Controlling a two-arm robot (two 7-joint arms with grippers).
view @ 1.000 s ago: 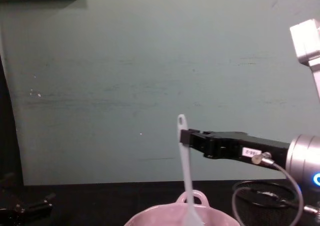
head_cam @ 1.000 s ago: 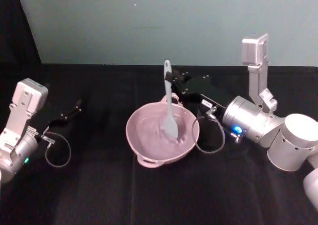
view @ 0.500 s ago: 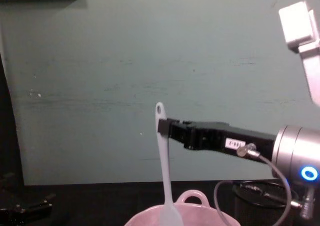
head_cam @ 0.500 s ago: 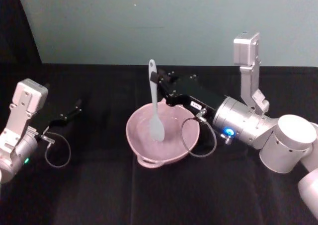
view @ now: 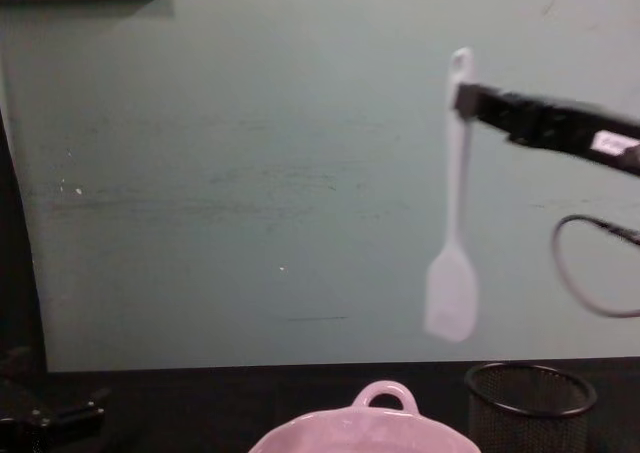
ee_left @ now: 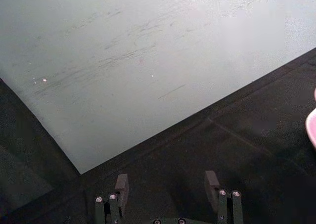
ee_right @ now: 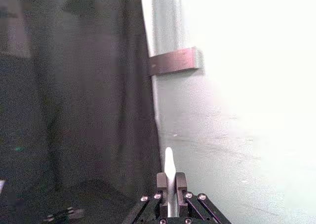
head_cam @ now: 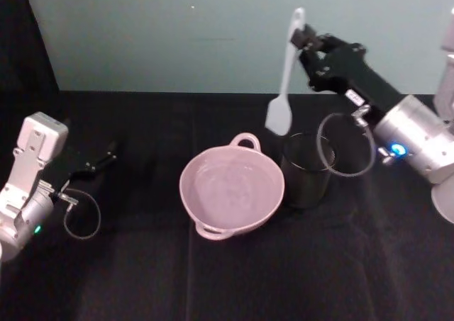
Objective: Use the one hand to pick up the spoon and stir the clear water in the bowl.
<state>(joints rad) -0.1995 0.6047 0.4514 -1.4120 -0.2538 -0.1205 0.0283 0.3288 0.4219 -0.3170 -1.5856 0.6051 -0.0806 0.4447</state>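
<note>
The right gripper (head_cam: 306, 36) is clamping the spoon (head_cam: 282, 87) by its handle, dangling it above the mesh cup (head_cam: 306, 169) beside the bowl (head_cam: 231, 187), while the left gripper (ee_left: 167, 184) is idling wide open over the counter (head_cam: 142, 264).

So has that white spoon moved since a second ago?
Yes. The spoon, shut in the right gripper, has lifted out of the pink bowl and now hangs above the black mesh cup, to the bowl's right.
</note>
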